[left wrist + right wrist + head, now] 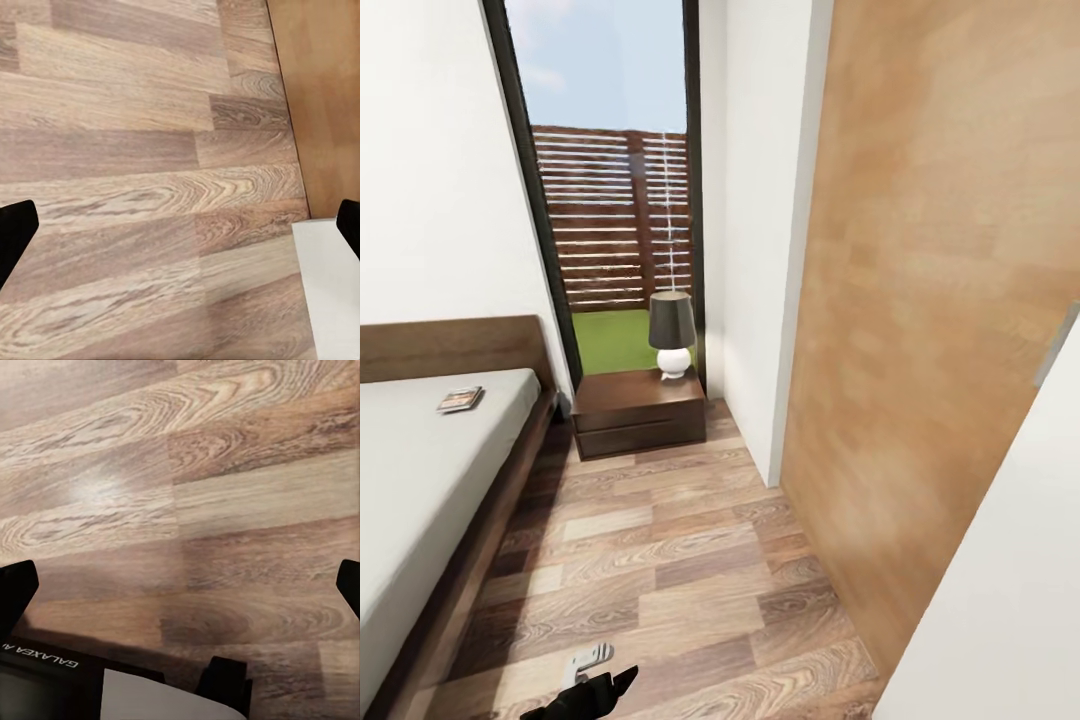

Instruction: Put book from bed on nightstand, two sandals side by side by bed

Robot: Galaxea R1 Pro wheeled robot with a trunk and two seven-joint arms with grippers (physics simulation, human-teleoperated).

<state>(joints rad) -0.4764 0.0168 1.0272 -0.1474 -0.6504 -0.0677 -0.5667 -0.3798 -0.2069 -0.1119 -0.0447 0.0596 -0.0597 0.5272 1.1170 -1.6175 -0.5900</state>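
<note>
The book (460, 400) lies flat on the pale grey mattress of the bed (420, 480), up near the headboard end and close to the mattress's right edge. Its long axis runs roughly across the bed, slightly tilted; the cover is too small to read.

Just beyond the bed's corner stands the nightstand (640, 412), dark reddish-brown with a drawer front, set against the tall dark-framed window (615, 200). A lamp (672, 335) with a dark shade and round white base stands on its right rear part. Through the glass a slatted wooden fence and a strip of grass show.

The floor (660, 560) is brown wood plank, running between the bed and a white wall corner; to the right rises a large light-wood panel (930, 300).

At the head view's lower edge a dark part of an arm shows, too little to name.

The left wrist view looks down on planks, with the light-wood panel along one side; the left pincer (180, 225) has its fingers wide apart, holding nothing. The right wrist view shows planks and part of the robot's dark base; the right pincer (180, 585) is likewise spread, empty.
</note>
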